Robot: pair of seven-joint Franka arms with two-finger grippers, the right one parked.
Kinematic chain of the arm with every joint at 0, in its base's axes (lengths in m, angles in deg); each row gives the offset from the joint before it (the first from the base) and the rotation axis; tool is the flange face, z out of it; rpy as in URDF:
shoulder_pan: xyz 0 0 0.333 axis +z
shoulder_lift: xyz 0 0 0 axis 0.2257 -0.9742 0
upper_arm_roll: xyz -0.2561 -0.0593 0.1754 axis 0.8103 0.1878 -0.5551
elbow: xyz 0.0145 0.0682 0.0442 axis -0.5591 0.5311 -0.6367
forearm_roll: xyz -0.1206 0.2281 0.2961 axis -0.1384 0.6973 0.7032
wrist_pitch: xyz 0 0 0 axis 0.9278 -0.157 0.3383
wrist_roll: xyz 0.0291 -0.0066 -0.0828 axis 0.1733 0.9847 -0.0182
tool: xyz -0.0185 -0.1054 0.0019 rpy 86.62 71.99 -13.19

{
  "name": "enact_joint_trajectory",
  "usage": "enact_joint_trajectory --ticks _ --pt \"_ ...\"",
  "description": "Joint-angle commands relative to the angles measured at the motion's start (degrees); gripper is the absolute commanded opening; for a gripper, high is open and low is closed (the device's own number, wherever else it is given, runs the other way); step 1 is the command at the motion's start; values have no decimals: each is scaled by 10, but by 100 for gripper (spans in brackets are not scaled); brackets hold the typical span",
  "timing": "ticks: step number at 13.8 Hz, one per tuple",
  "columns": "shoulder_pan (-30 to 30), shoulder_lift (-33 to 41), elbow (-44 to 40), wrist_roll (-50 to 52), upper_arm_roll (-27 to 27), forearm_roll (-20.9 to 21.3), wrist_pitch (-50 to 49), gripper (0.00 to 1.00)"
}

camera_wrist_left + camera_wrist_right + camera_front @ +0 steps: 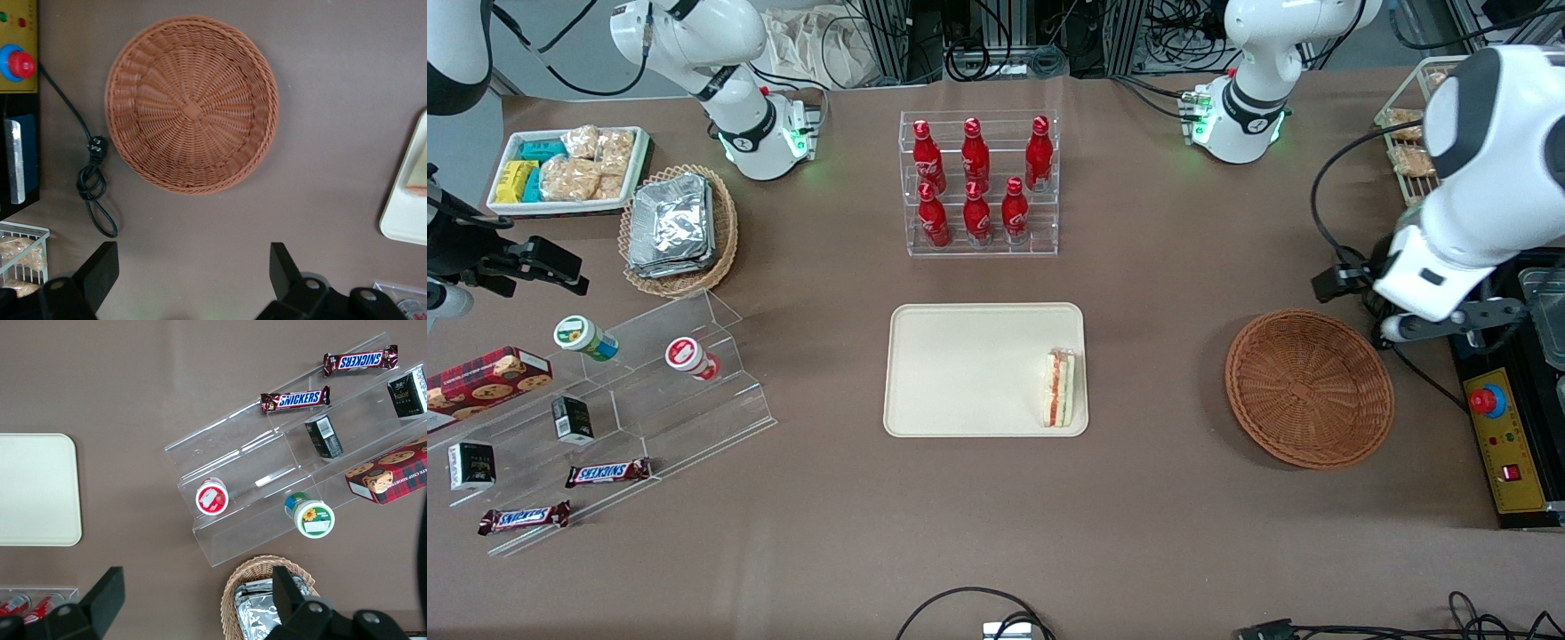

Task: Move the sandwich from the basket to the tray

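Note:
The sandwich stands on its side on the tray, at the tray edge nearest the basket, with its red and green filling showing. The reddish-brown wicker basket sits on the table toward the working arm's end with nothing in it. My gripper hangs high over the table beside the basket, a little farther from the front camera and apart from it. It is open, and only brown table shows between its black fingertips. A corner of the tray shows in the left wrist view.
A clear rack of red bottles stands farther from the front camera than the tray. A yellow control box with a red button and a black cable lie beside the basket. A stepped acrylic stand and a tan foil-packet basket are toward the parked arm's end.

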Motion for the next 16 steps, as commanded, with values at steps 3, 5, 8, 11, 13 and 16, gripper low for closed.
enact_joint_trajectory --ticks 3,5,8,11,13,16 --pt "8 -10 -20 6 8 -9 -22 100" --pt "7 -6 -21 6 9 -9 -23 100" --pt "8 -4 -21 3 9 -10 -24 100" --pt "5 -2 -24 -1 5 -21 -38 100" --pt "-20 -5 -34 -2 -19 -24 -40 100" --pt "-88 -9 -50 -6 -97 -51 -40 100"
